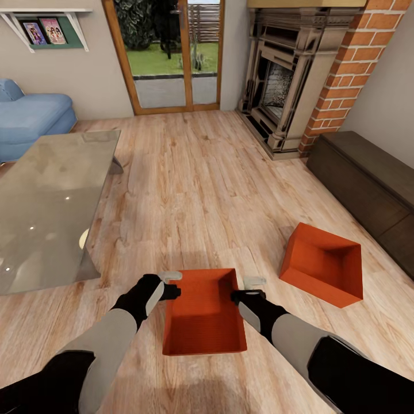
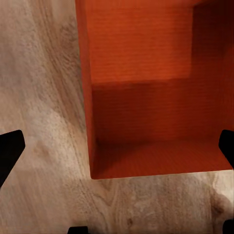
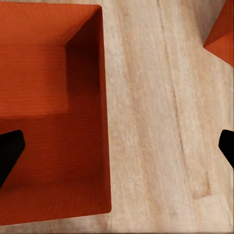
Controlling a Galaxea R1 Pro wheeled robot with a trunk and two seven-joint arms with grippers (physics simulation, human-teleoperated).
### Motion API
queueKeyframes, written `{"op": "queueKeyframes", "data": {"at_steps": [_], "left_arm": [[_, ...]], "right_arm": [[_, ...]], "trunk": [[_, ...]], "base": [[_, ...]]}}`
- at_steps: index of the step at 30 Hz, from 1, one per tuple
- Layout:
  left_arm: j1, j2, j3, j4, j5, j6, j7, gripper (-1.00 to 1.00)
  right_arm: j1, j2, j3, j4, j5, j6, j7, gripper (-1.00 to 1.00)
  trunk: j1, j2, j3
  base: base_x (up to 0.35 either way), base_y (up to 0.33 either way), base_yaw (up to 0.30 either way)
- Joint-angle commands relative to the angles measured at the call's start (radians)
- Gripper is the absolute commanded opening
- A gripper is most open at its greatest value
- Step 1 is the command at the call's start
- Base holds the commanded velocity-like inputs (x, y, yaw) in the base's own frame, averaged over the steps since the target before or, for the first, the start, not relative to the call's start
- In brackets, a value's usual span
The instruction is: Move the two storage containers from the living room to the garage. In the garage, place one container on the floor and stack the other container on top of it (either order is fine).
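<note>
One orange-red storage container (image 1: 204, 316) sits open side up on the light wood plank floor of the living room, right in front of me. My left gripper (image 1: 172, 286) is open at its left wall; in the left wrist view (image 2: 117, 148) the fingers straddle that wall of the container (image 2: 146, 97). On the opposite side, my right gripper (image 1: 250, 288) is open too, and in the right wrist view (image 3: 117, 148) it straddles the right wall of the container (image 3: 48, 97). The second container (image 1: 325, 264) lies tilted on the floor further right, its corner (image 3: 222, 39) also in view.
A glass table (image 1: 46, 201) stands to the left, with a blue sofa (image 1: 29, 115) behind it. The brick fireplace (image 1: 287, 80) and a dark low cabinet (image 1: 368, 178) line the right side. A glass door (image 1: 172, 57) is straight ahead.
</note>
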Motion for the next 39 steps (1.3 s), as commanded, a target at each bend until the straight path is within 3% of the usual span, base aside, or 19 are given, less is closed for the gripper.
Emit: {"op": "queueKeyframes", "data": {"at_steps": [1, 5, 9, 12, 13, 14, 20, 29, 39], "left_arm": [[-0.001, 0.0, 0.003, 0.006, 0.004, 0.003, 0.004, 1.0], [-0.001, 0.001, 0.004, 0.027, 0.007, -0.017, 0.004, 1.0], [-0.001, 0.005, 0.006, 0.151, 0.008, -0.117, 0.004, 1.0], [-0.001, 0.01, 0.007, 0.185, 0.013, -0.151, 0.004, 1.0], [-0.001, 0.013, 0.011, 0.194, 0.028, -0.163, 0.004, 1.0], [-0.001, 0.016, 0.017, 0.201, 0.065, -0.174, 0.004, 1.0], [-0.001, 0.016, 0.018, 0.203, 0.082, -0.223, 0.003, 1.0], [-0.001, 0.016, 0.018, 0.205, 0.087, -0.241, 0.004, 1.0], [-0.001, 0.009, 0.015, 0.206, 0.086, -0.241, -0.007, 1.0]], "right_arm": [[-0.001, 0.0, 0.008, 0.005, -0.005, 0.006, -0.006, 1.0], [-0.001, 0.0, 0.008, 0.007, -0.005, 0.005, -0.006, 1.0], [0.0, 0.007, 0.005, 0.012, -0.008, 0.01, -0.006, 1.0], [0.001, 0.025, 0.005, 0.041, -0.007, 0.015, -0.003, 1.0], [0.001, 0.034, 0.005, 0.064, -0.007, 0.016, 0.001, 1.0], [0.001, 0.037, 0.005, 0.084, -0.007, 0.019, 0.005, 1.0], [0.017, 0.037, 0.005, 0.093, -0.01, 0.02, 0.014, 1.0], [0.024, 0.037, 0.005, 0.163, -0.01, 0.03, 0.019, 1.0], [0.024, 0.037, 0.005, 0.171, -0.011, 0.027, 0.02, 1.0]], "trunk": [[0.0, 0.0, -0.001], [0.0, 0.0, -0.001], [0.0, 0.0, -0.001], [0.0, 0.0, -0.001], [0.0, 0.0, -0.001], [0.0, 0.0, -0.001], [0.0, 0.0, -0.001], [0.0, 0.0, -0.001], [0.0, 0.0, -0.001]], "base": [[0.0, 0.0, 0.0], [0.0, 0.0, 0.0], [0.0, 0.0, 0.0], [0.0, 0.0, 0.0], [0.0, 0.0, 0.0], [0.0, 0.0, 0.0], [0.0, 0.0, 0.0], [0.0, 0.0, 0.0], [0.0, 0.0, 0.0]]}}
